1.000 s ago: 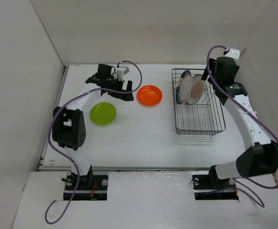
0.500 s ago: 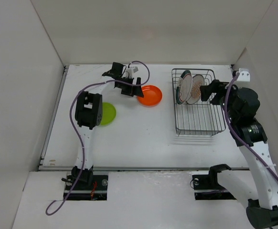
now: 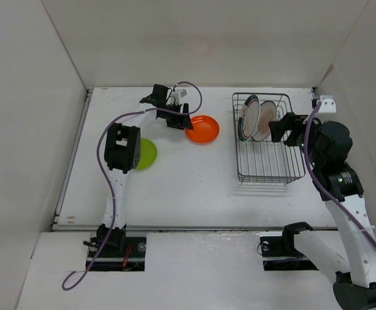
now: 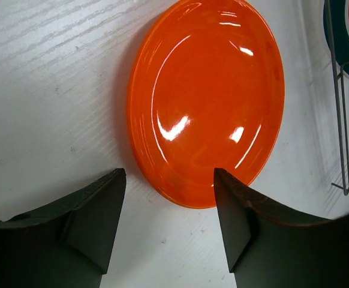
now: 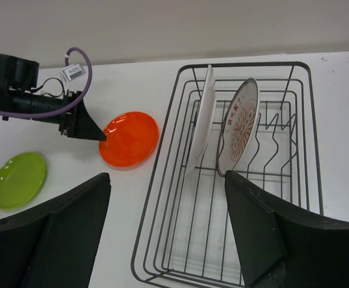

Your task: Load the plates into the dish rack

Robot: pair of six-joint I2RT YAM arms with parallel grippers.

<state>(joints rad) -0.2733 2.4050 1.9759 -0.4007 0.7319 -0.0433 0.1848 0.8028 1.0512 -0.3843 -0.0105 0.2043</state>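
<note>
The orange plate [image 3: 202,129] lies flat on the table left of the dish rack [image 3: 271,180]. My left gripper [image 3: 180,121] is open at the plate's left edge. In the left wrist view the gripper [image 4: 168,174] straddles the near rim of the orange plate [image 4: 207,102], holding nothing. The lime-green plate [image 3: 146,154] lies flat, partly hidden by my left arm. The green-rimmed plate [image 3: 247,118] and the patterned plate [image 3: 263,121] stand upright in the rack. My right gripper [image 3: 285,126] is open and empty above the rack's right side. The right wrist view shows that gripper [image 5: 167,176], the rack [image 5: 156,192] and all the plates.
White walls enclose the table on the left, back and right. The rack's front half holds only bare prongs [image 5: 270,138]. My left arm's purple cable [image 3: 191,97] loops above the orange plate.
My left gripper has moved slightly right and down to the orange plate's edge. My right arm has drawn back from the rack's far right corner.
</note>
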